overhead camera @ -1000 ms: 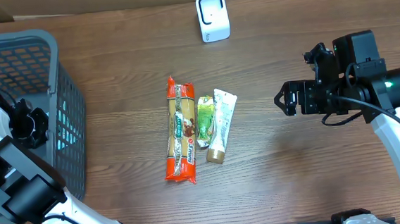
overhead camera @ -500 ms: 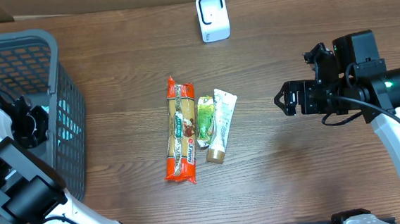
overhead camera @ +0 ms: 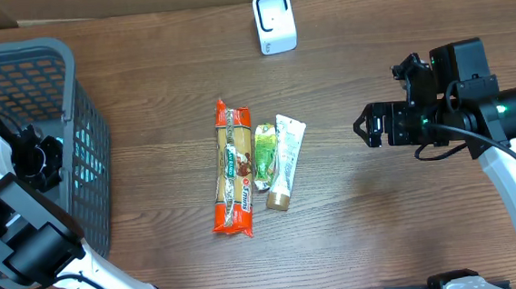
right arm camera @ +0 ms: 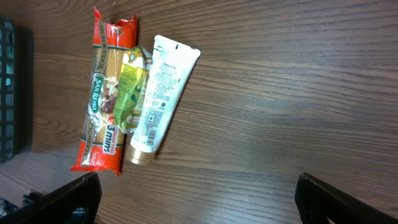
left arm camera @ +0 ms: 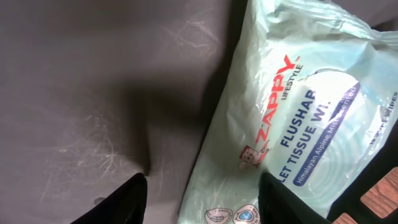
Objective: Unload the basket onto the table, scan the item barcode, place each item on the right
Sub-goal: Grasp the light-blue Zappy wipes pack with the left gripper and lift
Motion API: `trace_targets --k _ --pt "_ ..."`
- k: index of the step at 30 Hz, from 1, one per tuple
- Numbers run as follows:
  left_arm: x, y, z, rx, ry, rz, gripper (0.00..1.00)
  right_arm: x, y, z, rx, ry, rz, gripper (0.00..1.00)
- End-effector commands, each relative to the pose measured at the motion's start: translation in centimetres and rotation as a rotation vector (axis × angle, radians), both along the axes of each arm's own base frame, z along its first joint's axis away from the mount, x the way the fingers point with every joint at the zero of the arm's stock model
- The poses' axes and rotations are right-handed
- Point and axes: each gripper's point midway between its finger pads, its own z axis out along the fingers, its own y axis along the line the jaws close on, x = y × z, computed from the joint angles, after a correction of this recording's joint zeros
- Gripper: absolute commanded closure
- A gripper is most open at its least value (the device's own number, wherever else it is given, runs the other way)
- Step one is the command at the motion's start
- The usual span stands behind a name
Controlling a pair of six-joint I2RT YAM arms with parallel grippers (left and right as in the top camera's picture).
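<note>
Three items, overhead: pasta pack (overhead camera: 231, 167), sachet (overhead camera: 264, 156) and tube (overhead camera: 286, 161) lie side by side, touching, mid-counter (overhead camera: 382, 227).
Scanner (overhead camera: 274, 22): white, upright at the far edge, well apart from the items.
Basket (overhead camera: 15, 52): dark, at the left edge; left tool (overhead camera: 48, 161) reaches down inside it.
Right tool (overhead camera: 364, 126): over bare counter to the right of the items, jaws apart, empty.
Left wrist, item: pale green wipes pack (left arm camera: 298, 112) lies on the basket floor (left arm camera: 93, 74).
Left wrist, tool: fingers (left arm camera: 127, 202) apart; one stands clear of the pack, the other overlaps its lower edge; not clamped.
Right wrist: fingers (right arm camera: 68, 199) wide apart at the lower corners; the three items lie beyond them, the basket at the left margin.
</note>
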Motion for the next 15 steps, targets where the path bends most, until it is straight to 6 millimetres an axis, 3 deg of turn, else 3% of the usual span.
trace_targets --k 1,8,15 --pt "1.0 -0.5 0.7 0.01 -0.026 -0.033 0.49 0.3 0.2 0.6 -0.003 -0.031 0.01 0.0" --pt "2.5 -1.4 1.6 -0.015 -0.084 -0.056 0.48 0.4 0.2 0.7 -0.002 -0.035 0.01 0.0" --pt "3.6 -0.7 5.2 0.02 -0.143 -0.059 0.48 0.4 0.2 0.7 -0.002 -0.034 0.01 0.0"
